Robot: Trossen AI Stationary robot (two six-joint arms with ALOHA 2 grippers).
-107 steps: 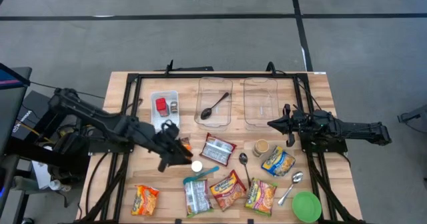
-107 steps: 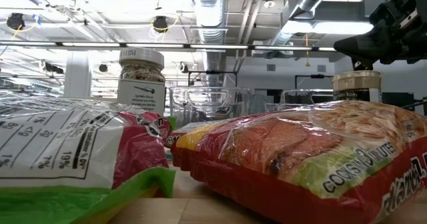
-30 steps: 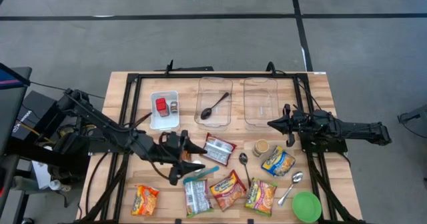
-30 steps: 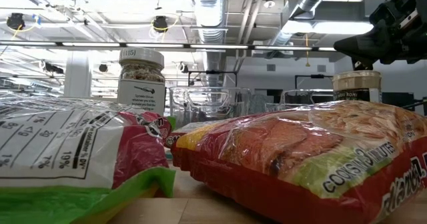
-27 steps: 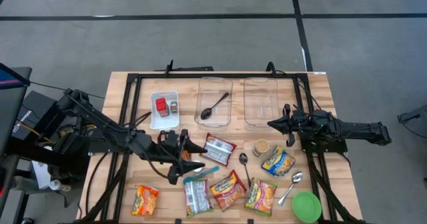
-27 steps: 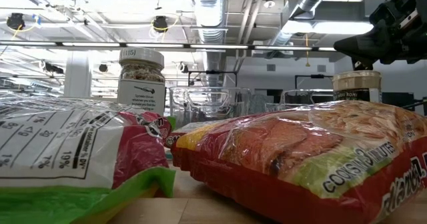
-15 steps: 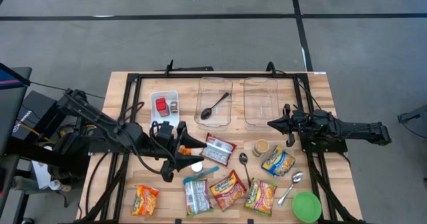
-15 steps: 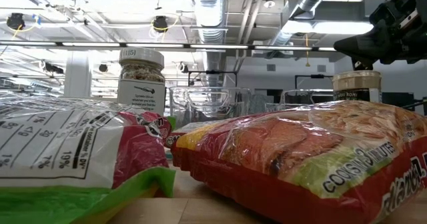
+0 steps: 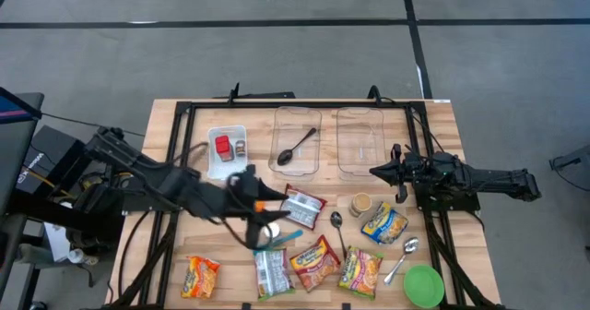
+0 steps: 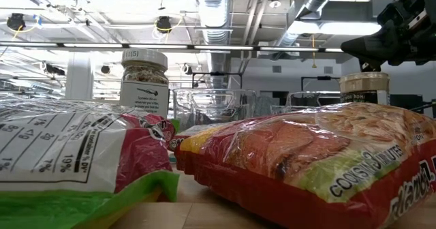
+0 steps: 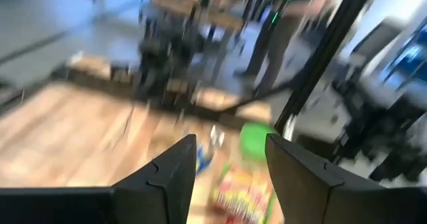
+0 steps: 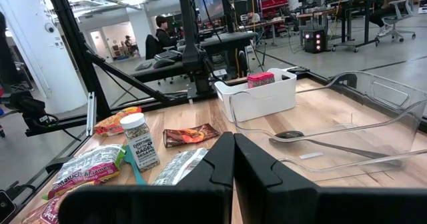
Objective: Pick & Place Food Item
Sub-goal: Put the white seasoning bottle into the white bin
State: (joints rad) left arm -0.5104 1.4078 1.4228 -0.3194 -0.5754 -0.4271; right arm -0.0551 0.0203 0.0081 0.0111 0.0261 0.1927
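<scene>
High view, left gripper (image 9: pixel 262 220): over the mid-table clutter, fingers parted with a gap between them, nothing seen held.
High view, spice jar (image 9: pixel 271 230): white-capped, right at the left gripper's tip; probably the food item being picked.
High view, risk: the jar could tip or roll if a finger clips its cap; the teal-edged packet (image 9: pixel 273 264) lies just beside it and could be dragged along.
High view, obstacles: brown snack packet (image 9: pixel 302 207) near; noodle packs (image 9: pixel 315 262) beyond; loose spoon (image 9: pixel 337 227) close by.
High view, right gripper (image 9: pixel 376 172): parked by the clear trays (image 9: pixel 361 140), jaws closed, empty.
Low view, spice jar (image 10: pixel 144 73): upright behind noodle packs (image 10: pixel 306 154).
Left wrist view, left gripper (image 11: pixel 230 161): fingers apart; scene smeared, green bowl (image 11: pixel 256 135) ahead.
Right wrist view, spice jar (image 12: pixel 140 141): upright among packets, white bin (image 12: pixel 263 94) beyond.
</scene>
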